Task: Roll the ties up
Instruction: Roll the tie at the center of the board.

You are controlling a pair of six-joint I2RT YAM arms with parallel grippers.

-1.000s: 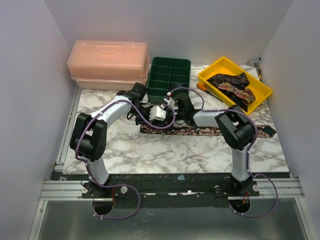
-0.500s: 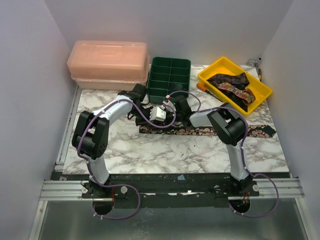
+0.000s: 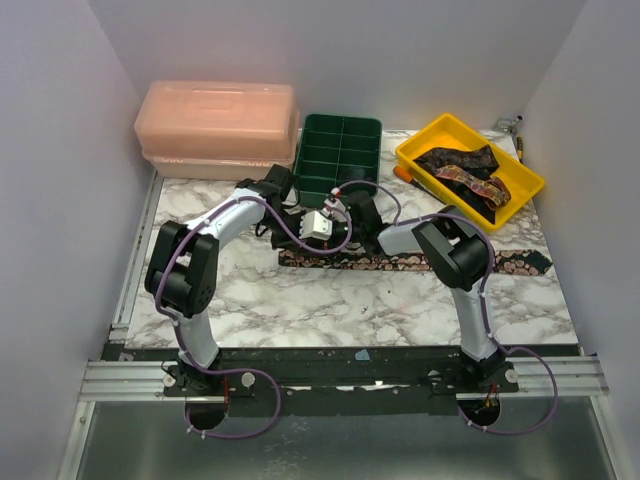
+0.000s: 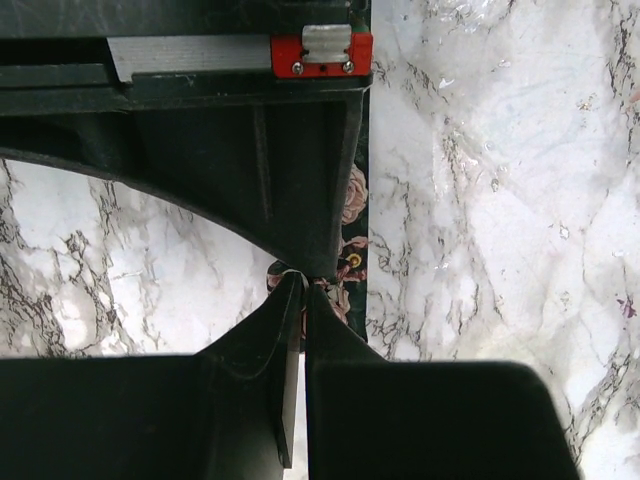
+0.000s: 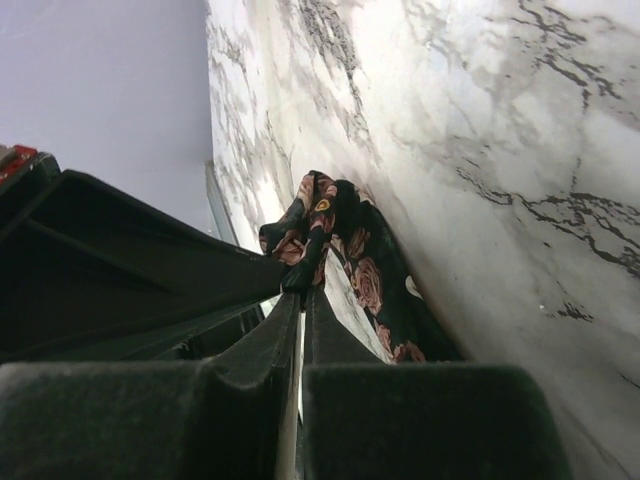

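Observation:
One dark floral tie [image 3: 430, 263] lies flat across the marble table, its wide end at the right. Its narrow left end is bunched up between both grippers. In the left wrist view my left gripper [image 4: 303, 283] is shut, with the tie [image 4: 352, 250] pinched at its fingertips. My right gripper [image 5: 303, 287] is shut on the crumpled end of the tie [image 5: 372, 285]. From above, the left gripper [image 3: 296, 232] and right gripper [image 3: 336, 234] meet tip to tip over that end. More ties [image 3: 465, 172] lie in the yellow bin.
A green compartment tray [image 3: 338, 128] stands just behind the grippers. The yellow bin [image 3: 424, 141] is at the back right and a pink lidded box [image 3: 218, 122] at the back left. White walls close in both sides.
The right gripper's jaws have closed onto the tie's end. The right arm has shifted a little to the left toward the left gripper. The left gripper has stayed shut.

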